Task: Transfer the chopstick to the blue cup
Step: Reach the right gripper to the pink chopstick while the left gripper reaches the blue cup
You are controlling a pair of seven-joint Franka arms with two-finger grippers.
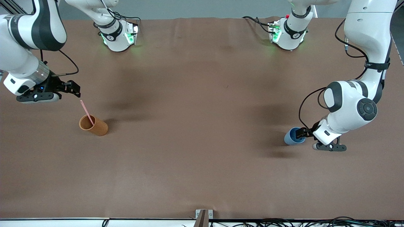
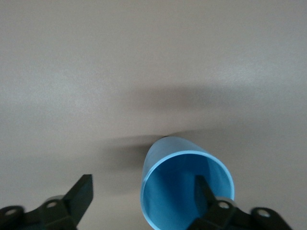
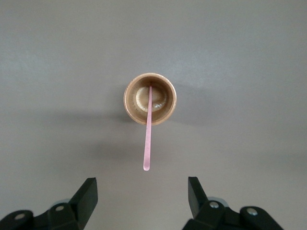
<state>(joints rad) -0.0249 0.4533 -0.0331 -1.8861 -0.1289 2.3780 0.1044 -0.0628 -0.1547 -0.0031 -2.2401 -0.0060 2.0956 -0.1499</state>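
Note:
The pale pink chopstick [image 1: 86, 110] stands tilted in the orange-brown cup [image 1: 94, 125] toward the right arm's end of the table. It also shows in the right wrist view [image 3: 148, 134], rising out of that cup [image 3: 149, 98]. My right gripper [image 1: 75, 89] hangs open and empty above the stick's top end, whose tip shows just short of the gap between the fingers [image 3: 142, 188]. The blue cup [image 1: 292, 136] stands toward the left arm's end. My left gripper [image 1: 300, 133] is open at its rim [image 2: 141, 184], with one finger [image 2: 203, 191] inside the cup [image 2: 182, 201] and the other outside.
The brown table cloth [image 1: 202, 126] stretches bare between the two cups. The two arm bases stand along the table's edge farthest from the front camera. A small bracket [image 1: 203, 217] sits at the table's nearest edge.

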